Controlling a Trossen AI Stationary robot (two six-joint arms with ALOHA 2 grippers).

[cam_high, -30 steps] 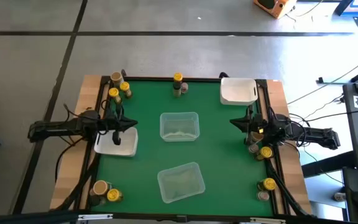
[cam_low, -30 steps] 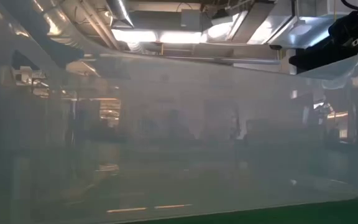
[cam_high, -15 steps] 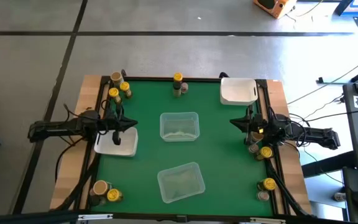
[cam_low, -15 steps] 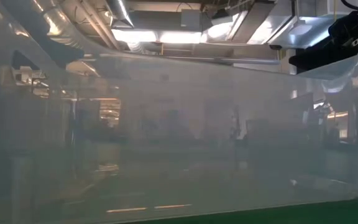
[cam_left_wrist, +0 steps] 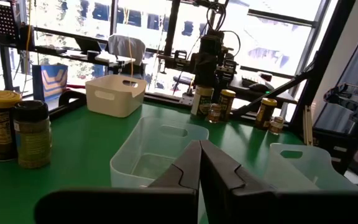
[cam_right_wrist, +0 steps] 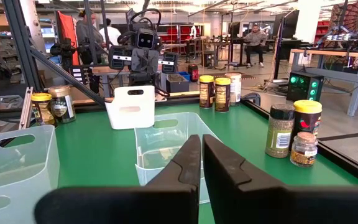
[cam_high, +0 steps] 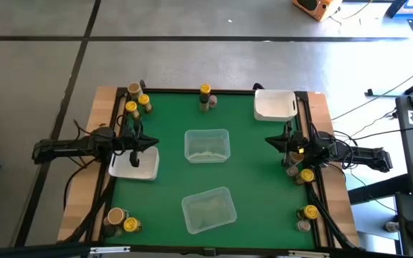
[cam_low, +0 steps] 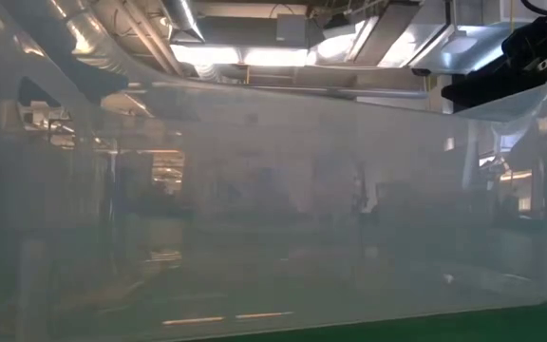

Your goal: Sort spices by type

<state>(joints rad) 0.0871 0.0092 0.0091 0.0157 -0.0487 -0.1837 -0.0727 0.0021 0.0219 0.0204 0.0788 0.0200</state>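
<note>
Both arms idle at the mat's sides, spices around its rim.

High view: left gripper (cam_high: pixel 151 143) at 9 o'clock, right gripper (cam_high: pixel 270 141) at 3 o'clock, both pressed together, empty; spices (cam_high: pixel 138 101) cluster at 11, 12, 4, 5 and 7 o'clock.
Low view: a clear tub (cam_low: pixel 273 209) fills it.
Wrist views: fingers (cam_left_wrist: pixel 188 168) together, facing tubs.

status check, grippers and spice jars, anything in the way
Left gripper shut, empty, over white tray. Right gripper shut, empty. Spice jars unsorted along table edges. Two clear tubs mid-table between arms.
</note>
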